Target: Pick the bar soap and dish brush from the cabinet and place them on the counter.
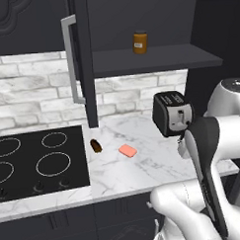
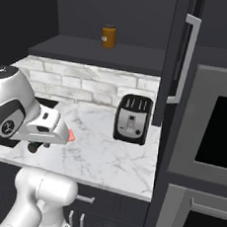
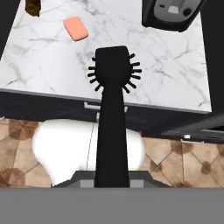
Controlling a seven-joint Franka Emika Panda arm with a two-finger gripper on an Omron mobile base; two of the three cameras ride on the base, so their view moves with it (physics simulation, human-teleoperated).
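Cabinet [image 1: 154, 58] door open, shelf high above jaws, jar [image 1: 140, 42] left on it.

Counter [image 3: 144, 74] below and ahead of jaws, free marble for set-down.

Toaster [image 3: 173, 13] ahead, to one side, likely to be avoided.

Jaws closed on brush [image 3: 113, 109] handle, carrying it out over counter edge; black, thin handle, round head, bristles splayed.

Soap [image 3: 75, 28] already on counter, ahead of jaws; flat salmon block.

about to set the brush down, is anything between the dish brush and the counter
Nothing visible. The gripper holds the dish brush above the counter; the bar soap and toaster sit off to the sides.
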